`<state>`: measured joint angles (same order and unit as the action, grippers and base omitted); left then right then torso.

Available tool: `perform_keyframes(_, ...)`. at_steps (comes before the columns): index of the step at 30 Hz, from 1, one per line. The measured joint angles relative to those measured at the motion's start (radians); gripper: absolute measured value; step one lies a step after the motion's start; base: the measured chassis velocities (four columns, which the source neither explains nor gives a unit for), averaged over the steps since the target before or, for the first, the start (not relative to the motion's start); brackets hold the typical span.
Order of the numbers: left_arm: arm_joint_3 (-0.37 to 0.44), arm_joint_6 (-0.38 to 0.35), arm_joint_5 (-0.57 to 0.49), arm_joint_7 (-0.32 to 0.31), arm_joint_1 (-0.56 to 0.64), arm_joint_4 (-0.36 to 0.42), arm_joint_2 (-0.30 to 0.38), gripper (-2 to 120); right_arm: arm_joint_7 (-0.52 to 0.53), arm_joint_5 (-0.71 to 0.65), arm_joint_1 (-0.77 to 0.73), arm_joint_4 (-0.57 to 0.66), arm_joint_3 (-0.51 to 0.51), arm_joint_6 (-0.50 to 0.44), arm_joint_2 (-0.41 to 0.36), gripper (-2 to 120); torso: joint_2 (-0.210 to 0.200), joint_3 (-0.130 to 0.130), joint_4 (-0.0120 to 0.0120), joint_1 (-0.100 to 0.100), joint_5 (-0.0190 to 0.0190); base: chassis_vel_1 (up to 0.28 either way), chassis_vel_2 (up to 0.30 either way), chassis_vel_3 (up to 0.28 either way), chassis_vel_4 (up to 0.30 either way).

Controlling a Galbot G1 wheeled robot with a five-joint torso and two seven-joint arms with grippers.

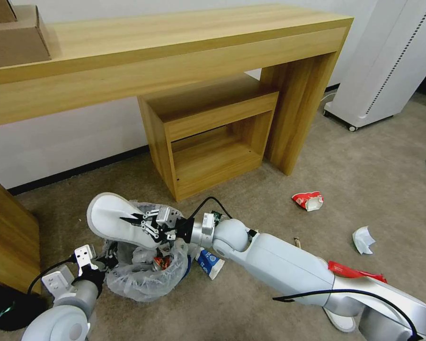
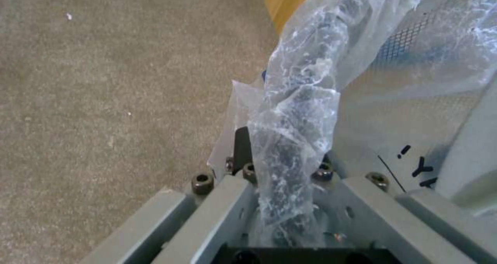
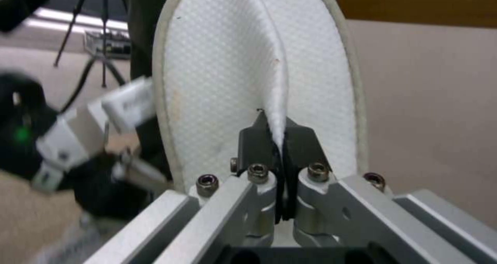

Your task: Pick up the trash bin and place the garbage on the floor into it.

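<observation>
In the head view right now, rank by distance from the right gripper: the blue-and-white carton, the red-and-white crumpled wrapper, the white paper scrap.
From the right gripper:
1. Blue-and-white carton, beside the bagged trash bin.
2. Red-and-white crumpled wrapper, on open carpet.
3. White paper scrap, farthest out.

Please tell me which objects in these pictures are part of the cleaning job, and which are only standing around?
Part of the job:
- bag-lined blue trash bin, rim gripped by left gripper
- white fabric slipper, pinched by right gripper above the bin
- red snack wrapper, white paper scrap, blue-white carton on beige carpet

Only standing around:
- wooden desk
- wooden cube shelf
- cardboard box
</observation>
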<state>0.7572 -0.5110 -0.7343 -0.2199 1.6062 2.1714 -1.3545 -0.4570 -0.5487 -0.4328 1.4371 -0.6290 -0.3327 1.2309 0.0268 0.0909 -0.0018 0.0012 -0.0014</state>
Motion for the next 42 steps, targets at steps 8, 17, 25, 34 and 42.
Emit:
perform_keyframes(8, 0.000, 0.005, -0.001, 0.002, -0.006, -0.006, -0.002, 1, 0.013, 0.043, -0.014, -0.017, 0.001, -0.003, -0.013, 14, 0.000, 0.000, -0.0001, 0.000, 0.0001, 0.000, 0.000, 0.000, 0.000)
perform_keyframes(17, 0.002, 0.013, 0.003, 0.005, -0.008, -0.018, -0.006, 1, 0.026, 0.052, -0.035, -0.026, -0.001, -0.010, -0.010, 50, 0.000, 0.000, 0.0000, 0.000, 0.0000, 0.000, 0.000, 0.000, 0.000)
perform_keyframes(25, 0.003, 0.016, 0.009, 0.006, -0.014, -0.035, -0.008, 1, 0.072, 0.001, -0.063, 0.078, 0.078, 0.027, -0.052, 80, 0.000, 0.000, 0.0000, 0.000, 0.0001, 0.000, 0.000, 0.000, 0.000)
perform_keyframes(34, 0.020, 0.019, 0.009, 0.007, -0.018, -0.052, 0.002, 1, 0.184, -0.127, -0.070, 0.207, 0.207, 0.095, -0.118, 100, 0.000, 0.000, 0.0001, 0.000, 0.0002, 0.000, 0.000, 0.000, 0.000)
perform_keyframes(42, 0.028, 0.027, 0.008, 0.010, -0.020, -0.059, 0.008, 1, 0.371, -0.304, -0.090, 0.289, 0.265, 0.242, -0.223, 100, 0.000, 0.000, 0.0000, 0.000, 0.0002, 0.000, 0.000, 0.000, 0.000)
